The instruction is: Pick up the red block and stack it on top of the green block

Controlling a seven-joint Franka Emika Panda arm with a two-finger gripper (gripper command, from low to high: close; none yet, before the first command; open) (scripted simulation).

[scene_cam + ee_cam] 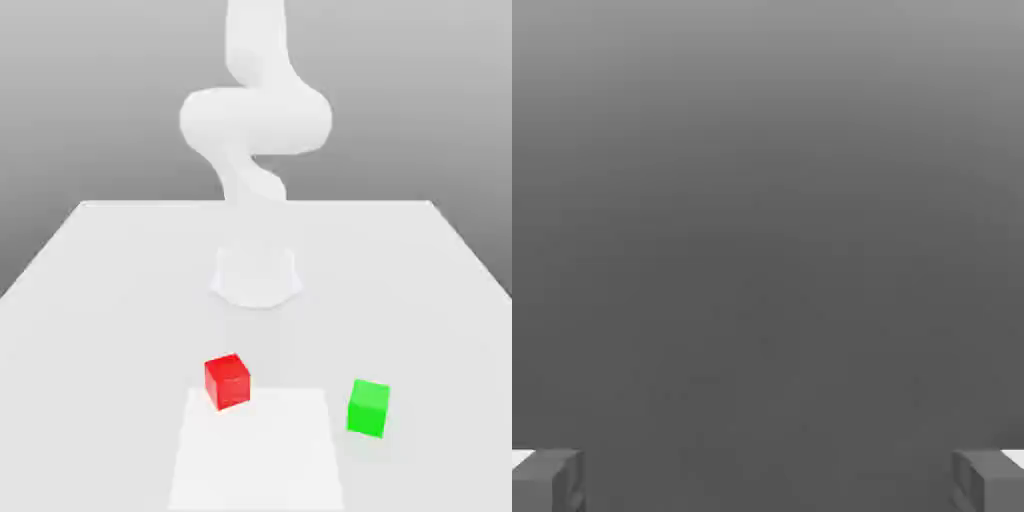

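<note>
The red block (228, 381) sits on the white table (110, 300), in front of the arm's base and a little toward the exterior view's left. The green block (368, 407) rests on the table to the exterior view's right of the red one, with a clear gap between them. In the hand view my gripper (768, 480) is open: its two grey fingertips (548, 480) stand far apart with nothing between them, and a plain grey background lies beyond them.
The arm's round white base (256, 276) stands mid-table behind the blocks, and the arm (256, 115) rises from it and bends upward. A paler square patch (256, 455) marks the table surface near the front edge, touching the red block's corner.
</note>
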